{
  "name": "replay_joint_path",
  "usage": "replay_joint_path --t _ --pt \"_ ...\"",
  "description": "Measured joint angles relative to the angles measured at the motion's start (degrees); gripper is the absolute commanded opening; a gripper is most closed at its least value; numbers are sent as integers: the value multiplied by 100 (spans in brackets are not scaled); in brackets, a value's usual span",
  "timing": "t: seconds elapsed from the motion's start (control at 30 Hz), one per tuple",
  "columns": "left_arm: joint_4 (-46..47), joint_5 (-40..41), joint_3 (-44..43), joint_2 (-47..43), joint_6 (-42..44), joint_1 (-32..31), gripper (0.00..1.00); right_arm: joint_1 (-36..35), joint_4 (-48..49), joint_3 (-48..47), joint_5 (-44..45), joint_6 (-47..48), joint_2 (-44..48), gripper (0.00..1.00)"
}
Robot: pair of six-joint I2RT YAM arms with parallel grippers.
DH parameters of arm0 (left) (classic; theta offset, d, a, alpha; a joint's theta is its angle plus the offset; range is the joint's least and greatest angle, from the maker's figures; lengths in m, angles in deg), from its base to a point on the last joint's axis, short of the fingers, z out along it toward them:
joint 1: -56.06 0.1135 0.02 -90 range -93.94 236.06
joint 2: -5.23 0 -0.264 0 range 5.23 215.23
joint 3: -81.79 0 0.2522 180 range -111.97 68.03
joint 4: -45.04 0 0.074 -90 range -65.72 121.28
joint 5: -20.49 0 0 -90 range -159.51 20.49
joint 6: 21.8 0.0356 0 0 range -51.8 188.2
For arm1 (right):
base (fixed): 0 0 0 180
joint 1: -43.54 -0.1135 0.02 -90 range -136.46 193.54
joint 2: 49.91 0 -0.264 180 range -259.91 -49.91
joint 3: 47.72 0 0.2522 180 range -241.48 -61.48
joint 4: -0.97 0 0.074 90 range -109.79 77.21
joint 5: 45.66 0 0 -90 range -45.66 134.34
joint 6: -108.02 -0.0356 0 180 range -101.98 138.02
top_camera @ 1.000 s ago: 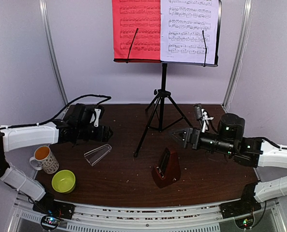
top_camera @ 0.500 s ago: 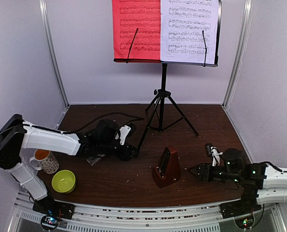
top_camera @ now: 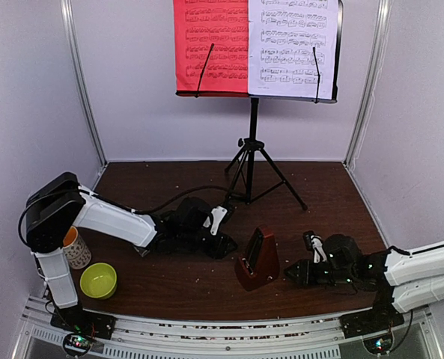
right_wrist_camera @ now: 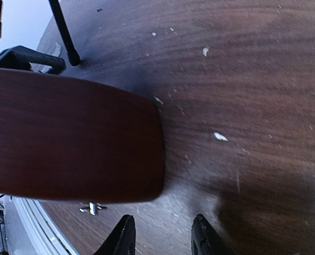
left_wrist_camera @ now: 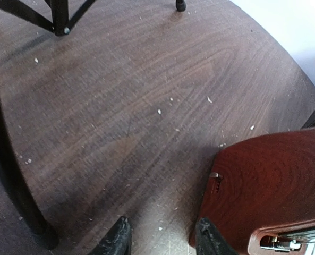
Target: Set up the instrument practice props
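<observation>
Metronome [top_camera: 257,258] flanked on a crumb-flecked dark table [top_camera: 319,194], pale walls.
Overhead, left gripper [top_camera: 225,247] and right gripper [top_camera: 290,273] have edged nearer it; beyond them the music stand [top_camera: 253,142] holds red sheet [top_camera: 210,45] and white sheet [top_camera: 290,45], notation illegible. Left wrist: fingers parted, empty, metronome [left_wrist_camera: 274,180] ahead-right. Right wrist: likewise parted, metronome [right_wrist_camera: 67,143] ahead-left.

You will find no word, brand or number here that you can read. The red sheet [top_camera: 210,46] and the white sheet [top_camera: 290,46] on the stand [top_camera: 253,127] carry printed staves of notes, too small for you to make out any title. A tiny mark on the side of the metronome [left_wrist_camera: 274,180] is too blurred to read
</observation>
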Motion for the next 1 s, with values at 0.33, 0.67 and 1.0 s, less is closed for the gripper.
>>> replay_joint_path --t 0.33,0.67,1.0 --pt "122 216 667 -501 -221 -81 42 2 348 -695 55 114 -820 36" --pt "83 835 1414 -1471 -472 -81 42 7 570 -1582 37 326 -1792 36" --pt "-326 1064 986 -1298 -229 -76 42 -103 304 -835 13 407 -748 36"
